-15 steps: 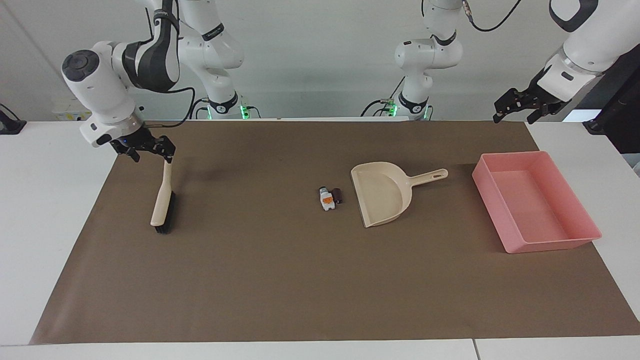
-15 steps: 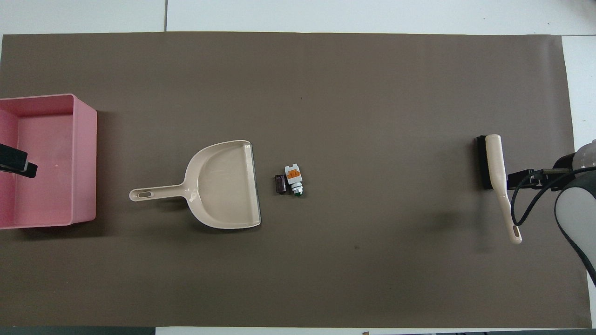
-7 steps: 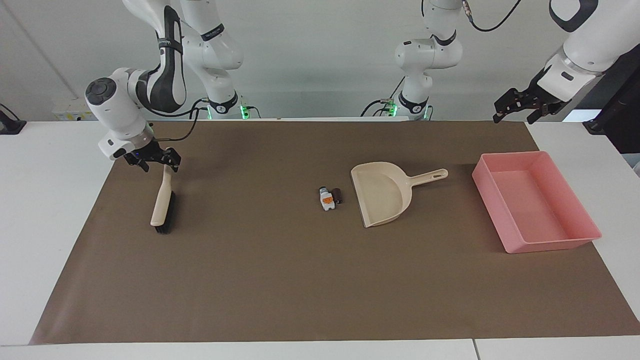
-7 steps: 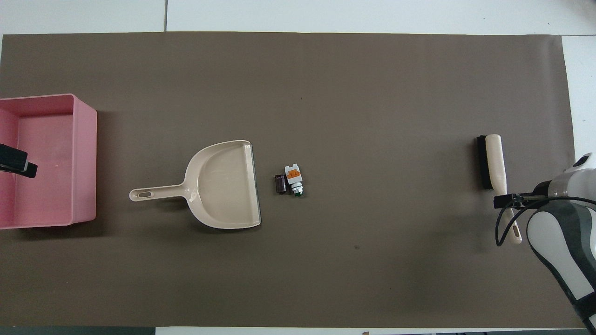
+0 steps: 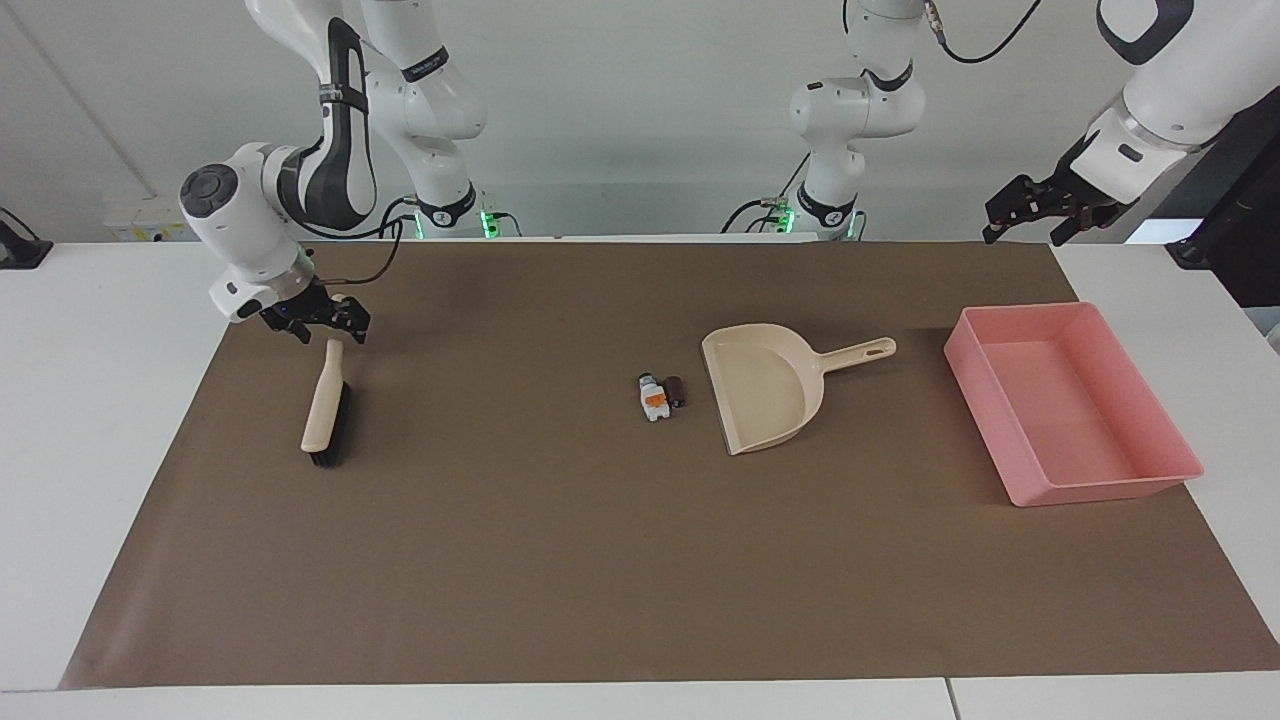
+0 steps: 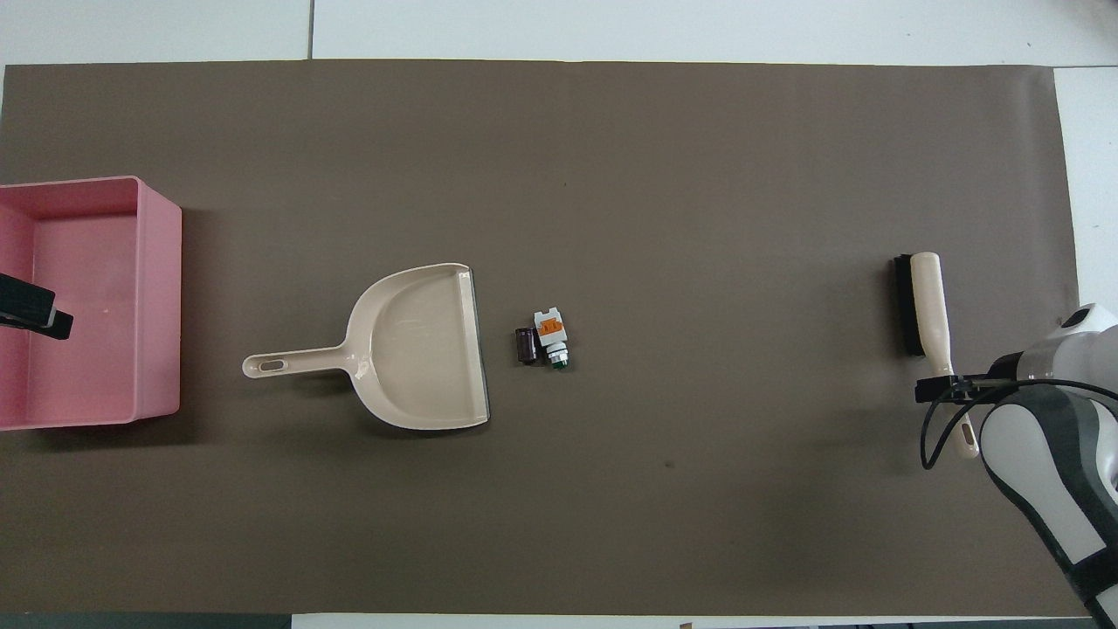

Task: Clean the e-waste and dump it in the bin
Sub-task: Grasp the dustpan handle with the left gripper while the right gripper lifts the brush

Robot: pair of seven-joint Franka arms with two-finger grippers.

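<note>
The e-waste lies mid-mat: a small white block [image 5: 653, 396] [image 6: 550, 335] with orange and green patches, and a dark cylinder [image 5: 677, 390] [image 6: 525, 345] touching it, just beside the beige dustpan's [image 5: 765, 395] [image 6: 419, 349] open edge. The pink bin [image 5: 1100, 492] [image 6: 162, 306] stands at the left arm's end. A beige brush [image 5: 325, 408] [image 6: 928, 306] with black bristles lies at the right arm's end. My right gripper [image 5: 315, 320] [image 6: 939, 386] is open, low over the brush handle's end, not holding it. My left gripper [image 5: 1035, 212] [image 6: 35, 310] is open and waits high above the bin.
A brown mat [image 5: 560, 560] covers most of the white table [image 5: 100, 400]. The dustpan's handle points toward the bin. The brush lies with its handle end toward the robots.
My right gripper has come down and drawn back along the brush handle to its end. The brush, dustpan, e-waste, bin and left arm have not moved.
</note>
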